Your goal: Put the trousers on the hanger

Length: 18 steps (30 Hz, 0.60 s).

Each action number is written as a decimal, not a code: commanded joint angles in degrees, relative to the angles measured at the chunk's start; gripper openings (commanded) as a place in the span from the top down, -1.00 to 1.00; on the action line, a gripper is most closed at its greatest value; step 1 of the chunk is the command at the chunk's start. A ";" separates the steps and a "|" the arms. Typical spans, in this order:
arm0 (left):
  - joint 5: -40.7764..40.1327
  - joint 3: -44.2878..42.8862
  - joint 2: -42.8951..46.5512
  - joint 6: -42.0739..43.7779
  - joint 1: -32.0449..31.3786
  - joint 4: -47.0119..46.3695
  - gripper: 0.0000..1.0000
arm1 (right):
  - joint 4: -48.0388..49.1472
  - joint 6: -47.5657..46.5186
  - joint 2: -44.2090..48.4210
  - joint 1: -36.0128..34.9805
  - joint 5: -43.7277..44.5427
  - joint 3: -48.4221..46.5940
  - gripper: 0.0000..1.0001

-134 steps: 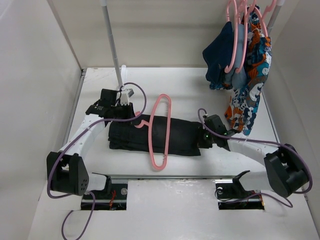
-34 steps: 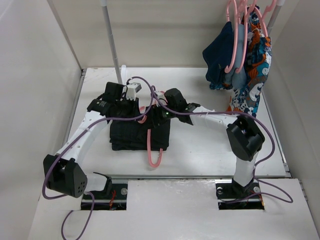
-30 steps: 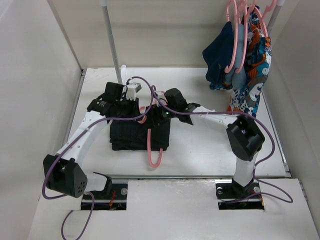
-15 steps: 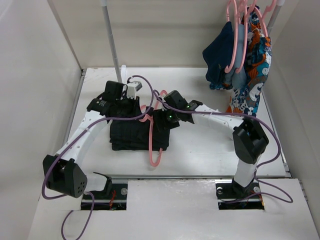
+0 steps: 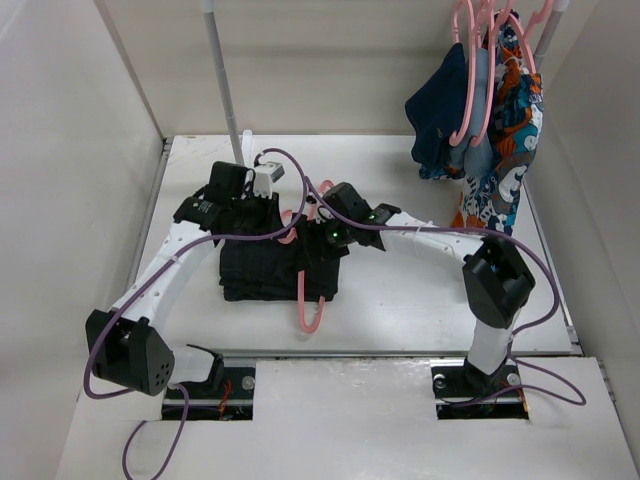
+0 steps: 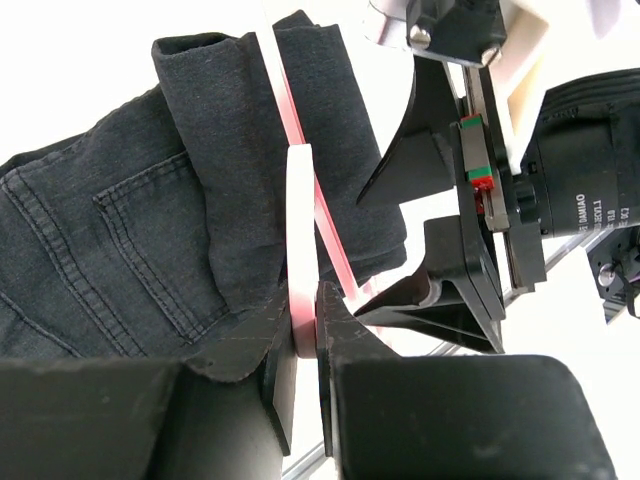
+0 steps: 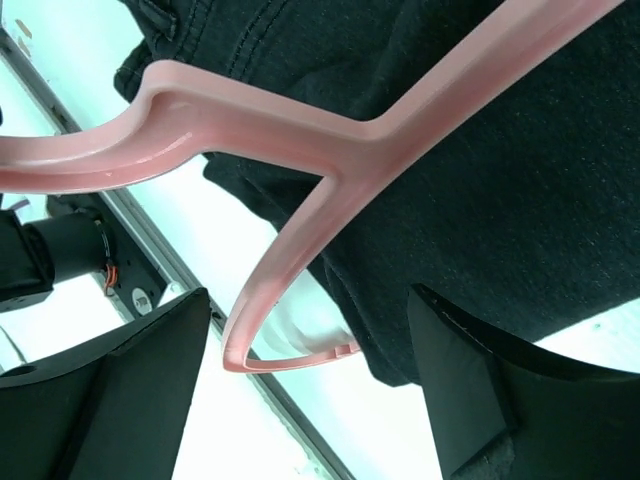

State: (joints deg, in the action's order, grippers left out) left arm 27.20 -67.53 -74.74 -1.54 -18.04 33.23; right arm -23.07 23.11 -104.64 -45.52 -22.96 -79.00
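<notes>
- Here, the trousers (image 5: 258, 272) lie folded into a black block on the bench (image 5: 430, 300), left of centre.
- The hanger (image 5: 303, 300) runs front to back along the block's right part. Its rounded pink end juts past the near edge of the cloth, and its hook end lies at the far edge.
- The left tool (image 5: 280, 228) sits at the far edge of the trousers, clenched on the hanger. Its wrist view shows a pink bar (image 6: 298, 200) pinched between both fingers (image 6: 283, 375), with denim (image 6: 120, 240) folded just beside it.
- The right tool (image 5: 322, 255) sits over the block's far right corner, just beside the left tool. It is released, with fingers (image 7: 130, 400) spread wide over a curved pink stem (image 7: 330, 140) and dark cloth (image 7: 490, 200), gripping nothing.
</notes>
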 commanded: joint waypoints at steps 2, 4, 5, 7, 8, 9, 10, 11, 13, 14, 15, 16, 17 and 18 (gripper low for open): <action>-0.13 -1.29 1.97 0.84 -0.15 -2.82 1.00 | 2.94 0.18 -2.23 -0.71 -1.56 -3.26 -0.70; -0.13 -1.91 1.97 0.84 -0.15 -2.82 1.00 | 2.94 0.18 -4.59 -0.71 -2.70 -4.49 -0.70; -0.13 -1.91 1.97 0.84 -0.15 -2.82 1.00 | 3.81 0.18 -5.22 -0.71 -3.66 -4.49 -0.70; 0.48 -1.91 1.97 0.84 -0.15 -2.82 1.00 | 6.09 1.40 -6.01 -0.71 -6.63 -4.49 -0.54; 0.48 -1.91 1.97 0.84 -0.15 -2.82 1.00 | 9.07 1.93 -6.54 -0.71 -7.88 -3.80 -0.44; 1.01 -1.91 1.97 0.84 -0.15 -2.82 1.00 | 9.88 2.46 -6.54 -0.19 -8.76 -3.79 -0.32; 1.01 -1.91 1.97 1.36 -0.15 -2.82 1.00 | 9.89 2.98 -7.32 -0.19 -10.16 -3.79 -0.14; 1.62 -1.38 1.97 1.37 -0.15 -2.82 1.00 | 9.89 2.99 -7.33 0.34 -10.78 -4.66 0.25; 1.63 -1.38 1.97 1.37 -0.15 -2.82 1.00 | 11.72 4.39 -7.33 0.34 -11.40 -4.67 0.63; 2.41 -1.38 1.97 2.15 -0.15 -2.30 0.73 | 12.78 5.01 -6.64 1.04 -12.71 -3.45 0.91; 2.42 -1.38 1.97 3.37 -0.15 -2.30 0.43 | 14.61 5.62 -5.06 1.91 -13.24 -1.18 1.00; 3.11 -2.95 1.97 4.26 -0.15 -1.34 0.16 | 15.42 6.24 -4.09 1.92 -13.25 -0.02 1.00; 3.12 -3.83 1.97 5.31 -0.15 0.32 -0.07 | 15.95 6.24 -3.12 3.32 -14.90 1.03 1.00; 3.12 -4.88 1.97 6.45 -0.15 1.30 -0.40 | 17.60 6.24 -2.07 3.85 -15.70 3.48 1.00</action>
State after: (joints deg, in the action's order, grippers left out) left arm 28.21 -68.10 -74.04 1.34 -17.93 35.07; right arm -13.13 31.14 -110.83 -42.11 -34.22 -78.65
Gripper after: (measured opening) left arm 0.641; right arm 0.271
